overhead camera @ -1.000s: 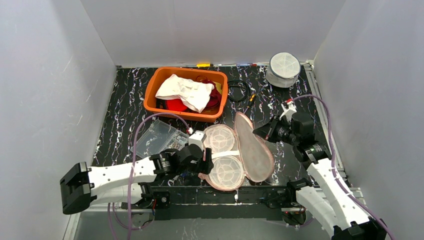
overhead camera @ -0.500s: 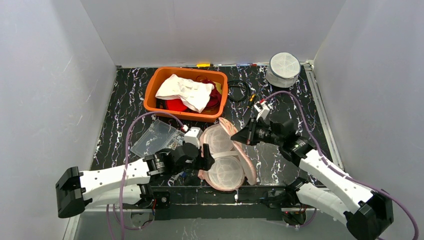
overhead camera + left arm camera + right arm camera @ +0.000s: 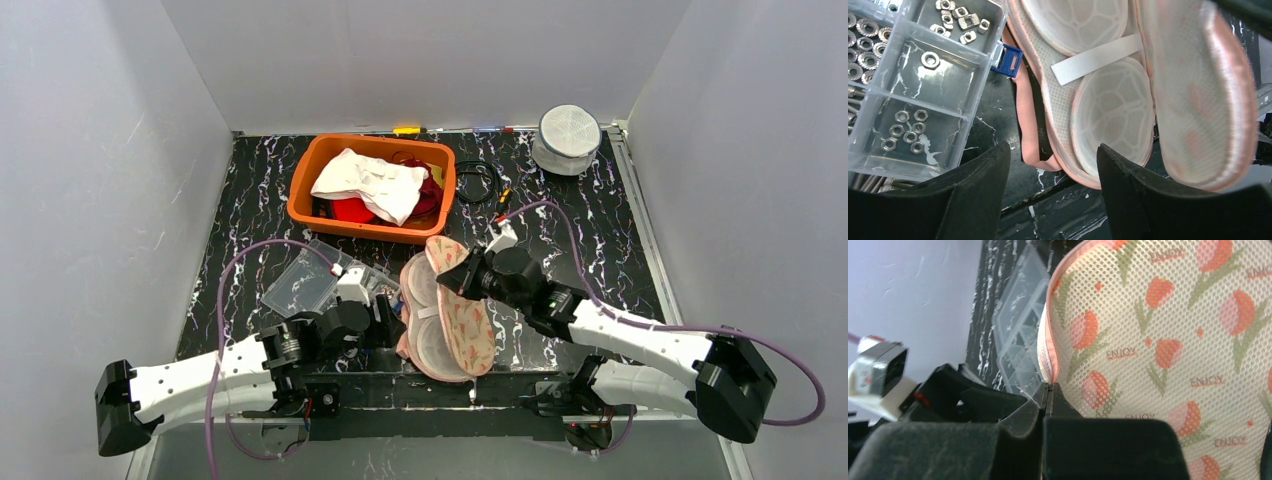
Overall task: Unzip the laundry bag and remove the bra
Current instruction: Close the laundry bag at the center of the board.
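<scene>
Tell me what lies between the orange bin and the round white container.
A coiled black cable on the table, seen in the top view.

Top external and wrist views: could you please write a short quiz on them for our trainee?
1. True or false: the right tool is shut on the pink rim of the laundry bag.
2. What does the clear box beside the bag hold? A) metal nuts B) coins C) buttons
3. Fill in: the fingers of the left tool stand ___ (open/shut).

Key: 1 true; 2 A; 3 open.
</scene>
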`<action>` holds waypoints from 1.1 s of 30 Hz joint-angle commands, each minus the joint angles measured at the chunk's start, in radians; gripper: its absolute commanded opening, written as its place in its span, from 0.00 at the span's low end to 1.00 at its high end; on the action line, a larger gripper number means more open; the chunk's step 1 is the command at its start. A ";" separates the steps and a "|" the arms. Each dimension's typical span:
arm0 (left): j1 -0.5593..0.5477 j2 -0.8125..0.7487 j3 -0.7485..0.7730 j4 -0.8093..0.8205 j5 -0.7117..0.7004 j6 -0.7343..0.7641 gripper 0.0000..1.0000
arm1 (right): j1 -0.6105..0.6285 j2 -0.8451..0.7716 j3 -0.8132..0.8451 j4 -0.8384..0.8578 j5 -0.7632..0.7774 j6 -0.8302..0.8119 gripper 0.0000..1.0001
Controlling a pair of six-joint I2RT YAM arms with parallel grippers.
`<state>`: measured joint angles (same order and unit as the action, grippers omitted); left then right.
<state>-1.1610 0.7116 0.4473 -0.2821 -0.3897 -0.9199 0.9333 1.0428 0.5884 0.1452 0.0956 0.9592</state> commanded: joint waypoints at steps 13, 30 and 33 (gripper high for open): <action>-0.005 -0.121 -0.039 -0.131 -0.063 -0.072 0.61 | 0.161 0.258 0.078 0.184 0.180 0.059 0.29; -0.005 -0.068 0.093 -0.164 -0.073 0.066 0.61 | 0.185 -0.144 0.099 -0.338 0.353 -0.308 0.86; -0.004 -0.015 0.144 -0.115 -0.060 0.139 0.61 | 0.184 -0.231 0.014 -0.372 0.357 -0.316 0.88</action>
<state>-1.1610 0.6460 0.5121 -0.4450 -0.4290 -0.8936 1.1194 0.8898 0.6971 -0.1001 0.3759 0.7105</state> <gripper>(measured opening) 0.613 0.866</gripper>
